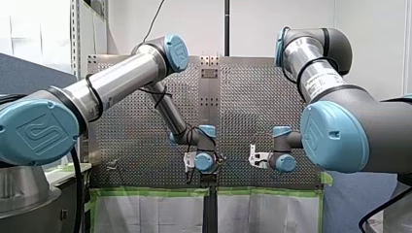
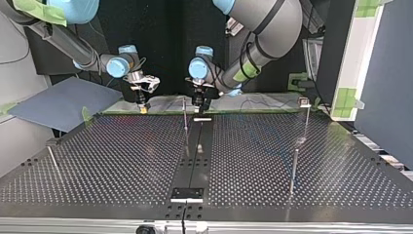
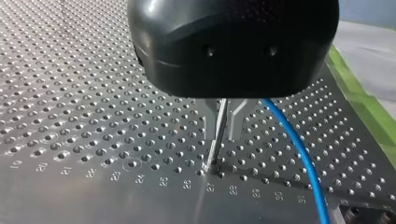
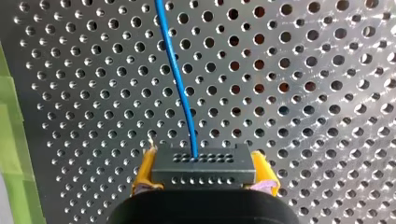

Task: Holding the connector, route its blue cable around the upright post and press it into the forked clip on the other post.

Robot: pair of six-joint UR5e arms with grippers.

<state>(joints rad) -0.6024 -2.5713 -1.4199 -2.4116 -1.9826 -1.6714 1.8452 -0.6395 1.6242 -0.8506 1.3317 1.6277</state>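
Although the front view shows my left arm (image 1: 167,111) and my right arm (image 1: 316,80) both reaching low over the perforated worktop (image 1: 126,131), with their wrists close together at the lower middle of the frame, it is too distant to show what either holds.

In the top view, my right gripper (image 2: 142,104) hangs left of centre in the upper frame and my left gripper (image 2: 199,102) just right of it. A thin upright post (image 2: 185,122) stands near the left one. A second post (image 2: 306,122) stands well apart at the right of the frame. Its small head may be the forked clip, but I cannot confirm that. I judge the routing barely begun.

In the left wrist view, the upright post stands directly ahead of the left gripper, and the blue cable (image 3: 299,149) passes just beside both. A snag on that gripper looks possible. On the long sweep to the far post, the cable could also ride over the near post's top instead of wrapping it. This gripper is apart.

In the right wrist view, a taut pull along the cable could twist the connector (image 4: 203,175) askew. It sits clamped between the right gripper's yellow pads (image 4: 142,175), squarely centred. The cable leaves the middle of its face and runs straight ahead over the worktop.
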